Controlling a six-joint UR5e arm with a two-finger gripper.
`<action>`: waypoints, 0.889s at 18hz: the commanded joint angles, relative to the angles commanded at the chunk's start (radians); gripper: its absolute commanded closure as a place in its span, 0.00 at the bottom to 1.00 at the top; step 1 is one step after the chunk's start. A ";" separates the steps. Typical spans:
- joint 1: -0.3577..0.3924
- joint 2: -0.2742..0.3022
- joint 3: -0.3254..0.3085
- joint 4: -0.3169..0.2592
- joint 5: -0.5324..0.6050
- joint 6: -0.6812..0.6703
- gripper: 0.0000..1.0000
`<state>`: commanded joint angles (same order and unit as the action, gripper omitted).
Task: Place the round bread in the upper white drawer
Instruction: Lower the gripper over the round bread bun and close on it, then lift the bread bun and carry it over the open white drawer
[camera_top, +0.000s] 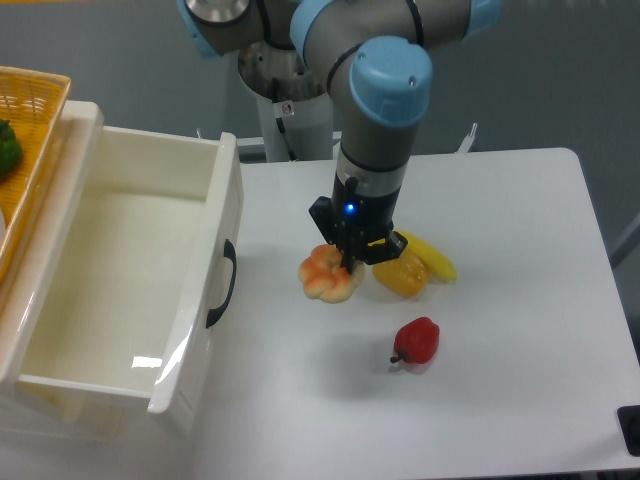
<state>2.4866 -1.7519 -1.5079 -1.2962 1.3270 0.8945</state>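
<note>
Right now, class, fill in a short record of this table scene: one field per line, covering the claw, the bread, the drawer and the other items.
claw: claw down at the round bread, grip state unclear
round bread: round bread on the table, outside the drawer
upper white drawer: upper white drawer pulled open, nothing visible inside
beside bread: yellow-orange lump, banana
nearer camera: red pepper
far left: yellow wicker basket

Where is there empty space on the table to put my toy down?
The white table is bare along its right side and its front edge, past the red pepper. The middle is crowded: the gripper sits over the round bread, with the yellow lump and banana close beside. The upper white drawer looks empty too.
</note>
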 joint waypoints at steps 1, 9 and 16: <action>-0.002 0.008 -0.003 -0.002 -0.020 -0.020 1.00; -0.005 0.091 0.000 0.005 -0.155 -0.161 1.00; -0.011 0.152 -0.009 0.006 -0.225 -0.287 1.00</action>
<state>2.4759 -1.6000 -1.5170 -1.2901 1.1016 0.6077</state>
